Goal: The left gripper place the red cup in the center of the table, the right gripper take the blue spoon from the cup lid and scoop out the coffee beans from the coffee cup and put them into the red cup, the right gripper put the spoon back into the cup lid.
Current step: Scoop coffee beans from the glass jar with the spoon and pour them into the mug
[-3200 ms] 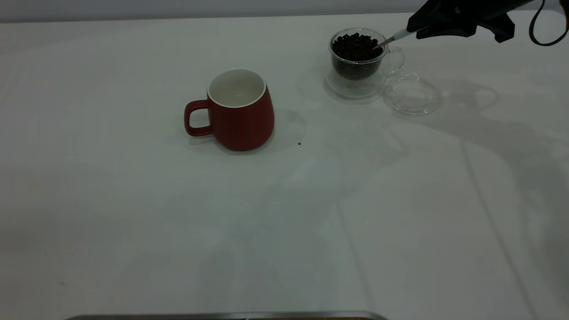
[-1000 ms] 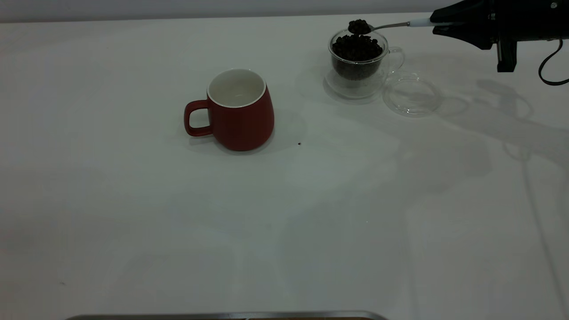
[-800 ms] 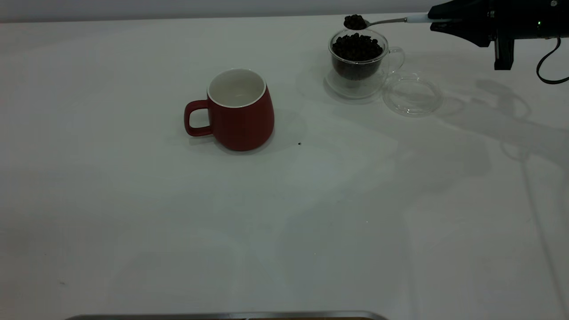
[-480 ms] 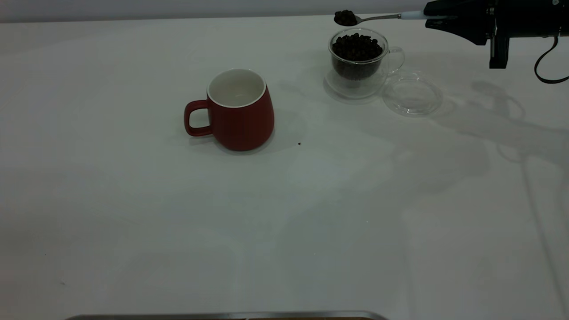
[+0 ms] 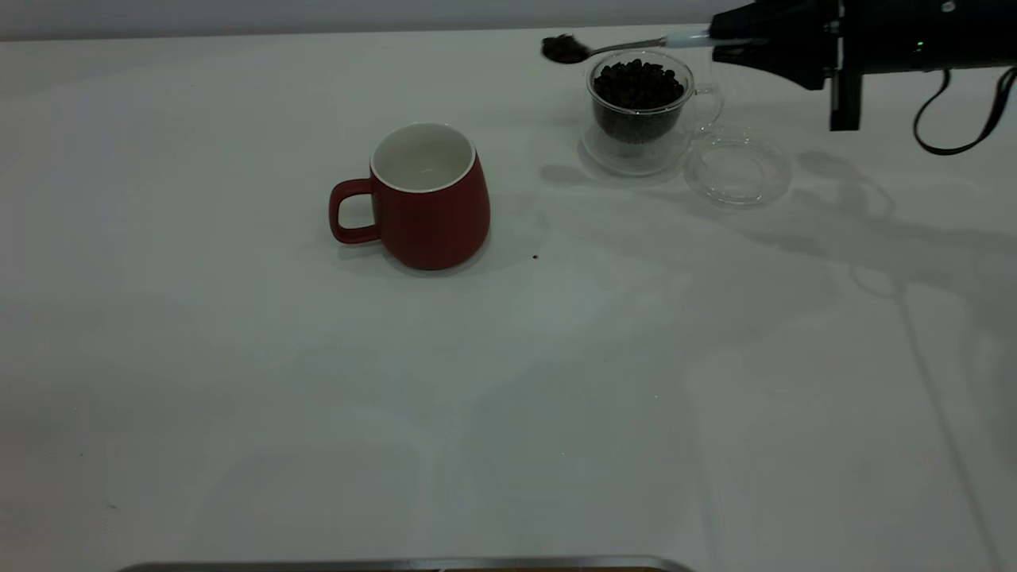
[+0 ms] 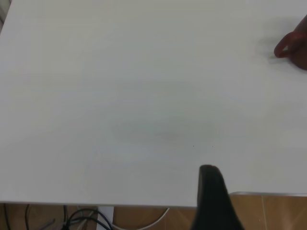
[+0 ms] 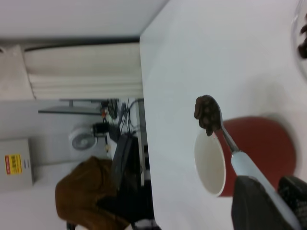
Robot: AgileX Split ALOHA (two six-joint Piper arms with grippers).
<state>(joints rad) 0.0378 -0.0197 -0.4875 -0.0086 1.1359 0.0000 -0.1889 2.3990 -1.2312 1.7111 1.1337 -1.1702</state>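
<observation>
The red cup [image 5: 429, 199] stands upright and empty near the middle of the table [image 5: 556, 397], handle to the left. My right gripper [image 5: 727, 44] is shut on the pale handle of the blue spoon [image 5: 636, 44], held level above the table. Its bowl carries coffee beans [image 5: 562, 49] just left of the coffee cup [image 5: 639, 111], between that cup and the red cup. The cup lid [image 5: 737, 171] lies empty beside the coffee cup. In the right wrist view the loaded blue spoon [image 7: 208, 115] hangs near the red cup [image 7: 261, 148]. My left gripper [image 6: 211, 196] is parked at the table edge.
One stray bean [image 5: 535, 257] lies on the table right of the red cup. A metal strip [image 5: 397, 566] runs along the near edge. Beyond the table in the right wrist view are a fan [image 7: 81, 139] and cables.
The right gripper lifted the spoon out of the coffee cup with a load of beans and carried it left, past that cup's rim. Cups and lid stayed put.
</observation>
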